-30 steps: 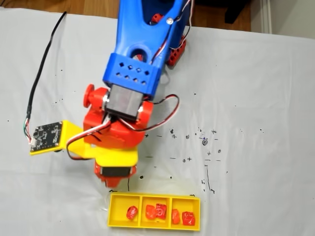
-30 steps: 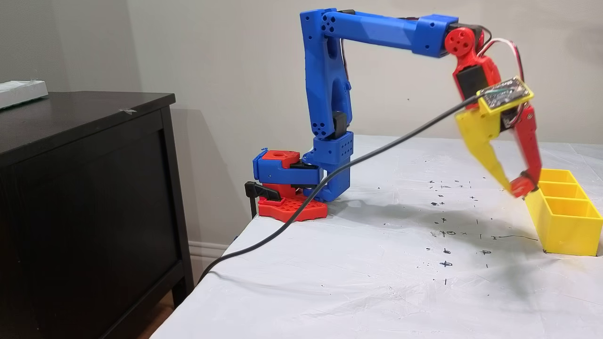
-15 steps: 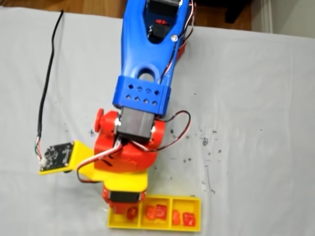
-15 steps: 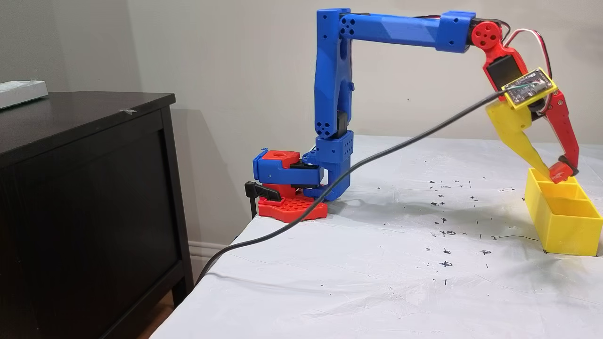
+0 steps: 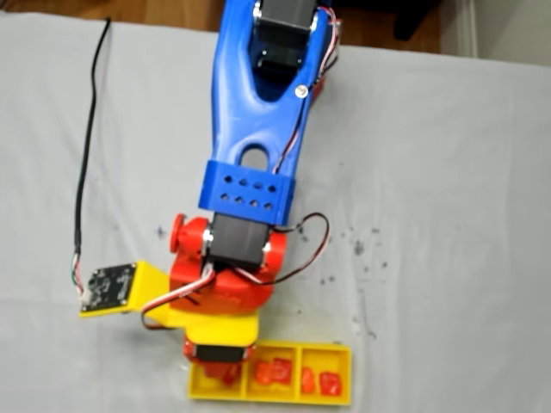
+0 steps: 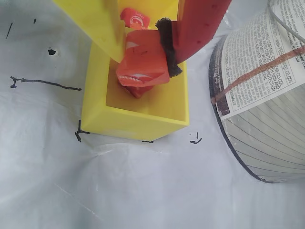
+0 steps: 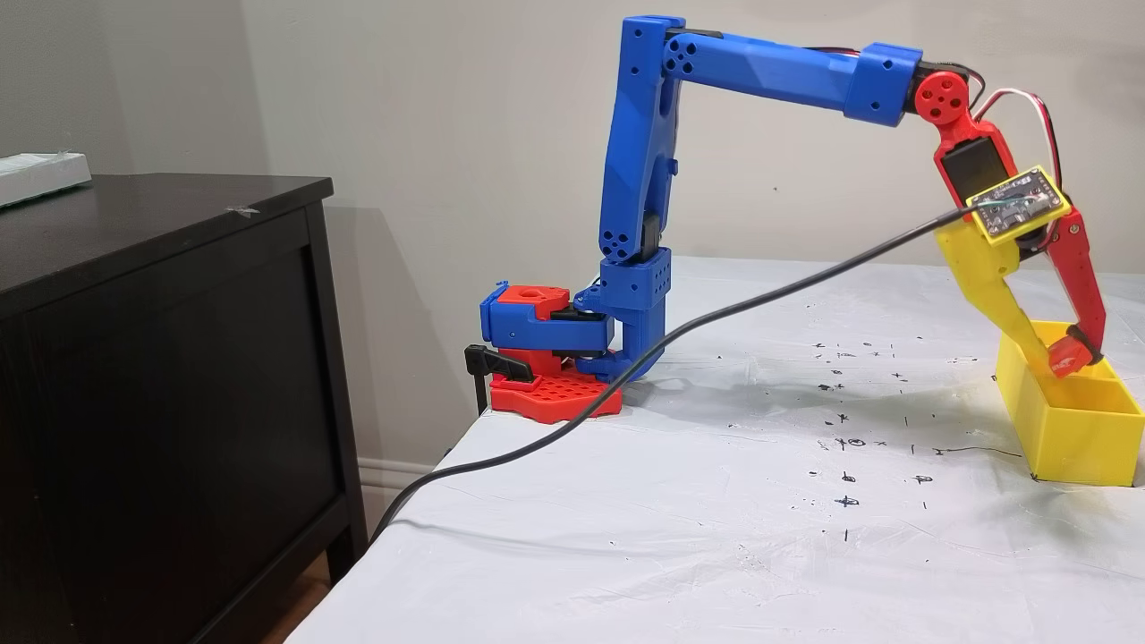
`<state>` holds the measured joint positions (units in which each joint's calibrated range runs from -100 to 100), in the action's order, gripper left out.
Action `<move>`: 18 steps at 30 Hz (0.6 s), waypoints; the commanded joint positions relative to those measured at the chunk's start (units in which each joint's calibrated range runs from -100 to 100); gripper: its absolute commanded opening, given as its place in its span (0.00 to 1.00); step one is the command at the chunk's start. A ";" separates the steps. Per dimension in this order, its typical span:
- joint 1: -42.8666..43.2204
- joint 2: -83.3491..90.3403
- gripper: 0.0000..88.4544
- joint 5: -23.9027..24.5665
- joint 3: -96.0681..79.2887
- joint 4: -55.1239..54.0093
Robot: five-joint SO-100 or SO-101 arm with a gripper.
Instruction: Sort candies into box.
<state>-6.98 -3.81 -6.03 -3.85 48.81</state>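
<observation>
My gripper (image 6: pixel 144 61) is shut on an orange candy (image 6: pixel 143 74), pinched between the yellow finger and the red finger's black pad. It hangs just inside the end compartment of the yellow box (image 6: pixel 133 123). Behind the held one, a red candy (image 6: pixel 135 18) with white marks lies farther along the box. From above, the gripper (image 5: pixel 220 366) covers the left compartment of the box (image 5: pixel 297 398). Candies lie in the middle (image 5: pixel 274 372) and right (image 5: pixel 330 384) compartments. From the side, the gripper (image 7: pixel 1063 360) dips into the box (image 7: pixel 1069 438).
A round container with printed text (image 6: pixel 267 95) stands just right of the box in the wrist view. A circuit board (image 5: pixel 109 288) on a yellow bracket sticks out from the wrist, trailing a black cable (image 5: pixel 84 155). A dark cabinet (image 7: pixel 161 358) stands beside the table.
The arm has reached forward and dropped lower, carrying the orange candy from just in front of the box into its end compartment. The gripper has stayed shut.
</observation>
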 commanded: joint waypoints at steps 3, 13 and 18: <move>0.55 1.60 0.00 -0.20 4.53 -1.37; 0.46 -0.86 0.22 -0.54 7.72 0.84; 0.10 -0.94 0.37 -0.15 8.08 1.82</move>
<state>-6.98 -6.35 -6.42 -1.20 50.24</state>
